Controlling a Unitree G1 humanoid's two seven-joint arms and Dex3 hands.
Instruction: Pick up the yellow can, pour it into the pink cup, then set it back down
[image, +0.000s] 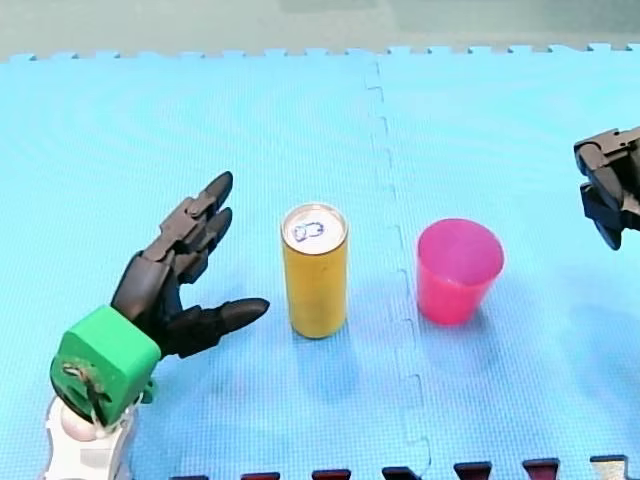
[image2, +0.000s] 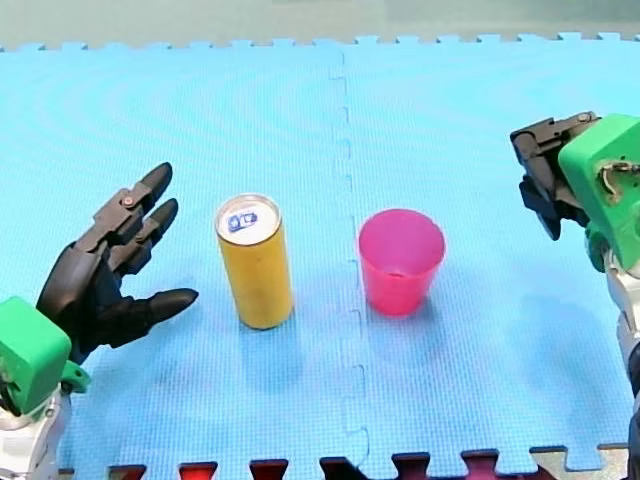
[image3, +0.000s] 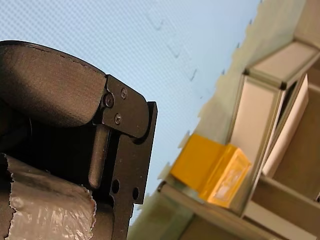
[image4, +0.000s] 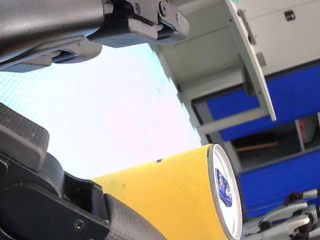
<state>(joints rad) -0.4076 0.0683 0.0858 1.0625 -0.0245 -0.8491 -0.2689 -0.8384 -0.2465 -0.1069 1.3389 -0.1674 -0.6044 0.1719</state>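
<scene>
One yellow can (image: 316, 285) stands upright near the middle of a blue foam mat (image: 150, 120). Its long axis is vertical, and its white lid with a small blue mark faces up. The pink cup (image: 458, 275) stands just to the can's right, not touching it, mouth up. A toothed seam (image: 392, 180) between two mat tiles runs between can and cup.

The left hand (image: 175, 275) is near the can's left side, uncurled and holding nothing. The right hand (image2: 545, 185) is well to the right of the cup, fingers curled and empty.

Past the mat's far edge lies a strip of pale floor (image: 200, 25). The second wrist view shows blue-fronted cabinets (image4: 290, 100) behind the can. The first wrist view shows a yellow box (image3: 215, 172) on a pale frame (image3: 255, 110) beyond the mat.
</scene>
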